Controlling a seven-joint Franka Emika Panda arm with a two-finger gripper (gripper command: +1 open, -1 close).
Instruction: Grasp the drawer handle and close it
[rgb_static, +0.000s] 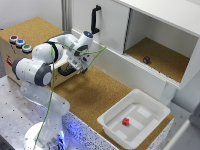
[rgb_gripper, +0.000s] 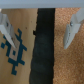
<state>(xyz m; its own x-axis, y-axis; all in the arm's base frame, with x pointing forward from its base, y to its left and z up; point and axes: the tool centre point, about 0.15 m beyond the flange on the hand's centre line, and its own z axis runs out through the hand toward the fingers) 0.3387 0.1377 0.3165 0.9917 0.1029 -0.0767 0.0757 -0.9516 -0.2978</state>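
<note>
In the wrist view the black drawer handle runs as a dark bar between my two fingers. My gripper is open and straddles the handle, its pads apart from it. The drawer front is light brown with a blue printed pattern. In the exterior view the gripper is lowered at the handle, on the front of the tan box with coloured buttons. My arm hides most of the drawer there.
A white cabinet with a long vertical black handle stands behind, its open bay holding a small purple object. A white tray with a red block sits at the exterior view's lower right on the cork surface.
</note>
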